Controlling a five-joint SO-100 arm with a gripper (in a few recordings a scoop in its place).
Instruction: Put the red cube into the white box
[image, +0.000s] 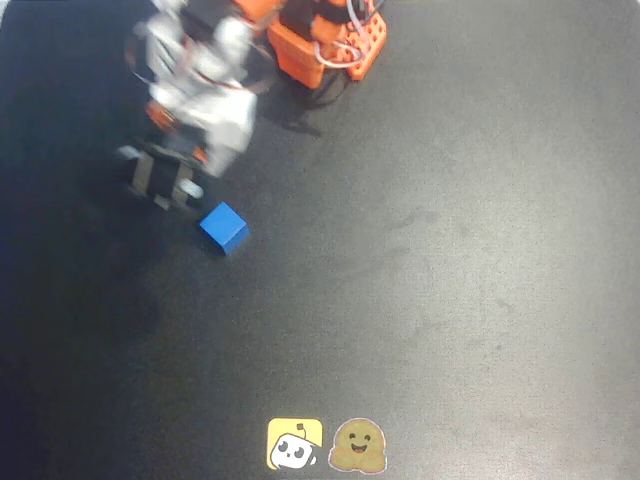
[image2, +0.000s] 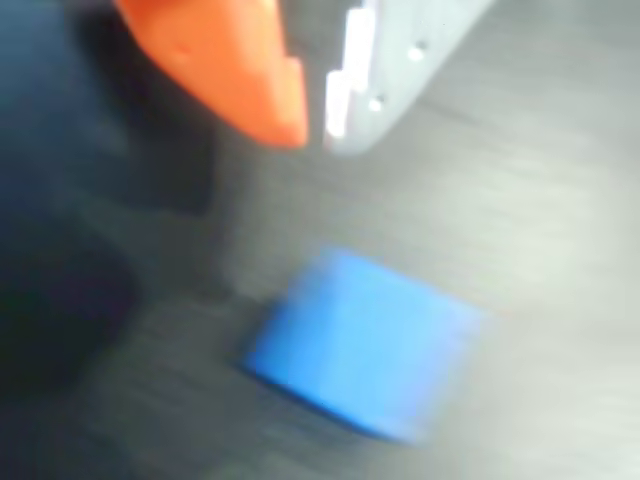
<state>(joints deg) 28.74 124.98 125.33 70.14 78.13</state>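
Note:
The red cube and the white box are out of view. A blue cube lies on the black table at the upper left. My gripper hovers just up and left of it, blurred by motion. In the wrist view the blue cube sits below the gripper. The orange finger and the pale grey finger stand nearly together with nothing between them.
The arm's orange base stands at the top edge of the black table. Two stickers lie at the bottom edge, a yellow one and a brown one.

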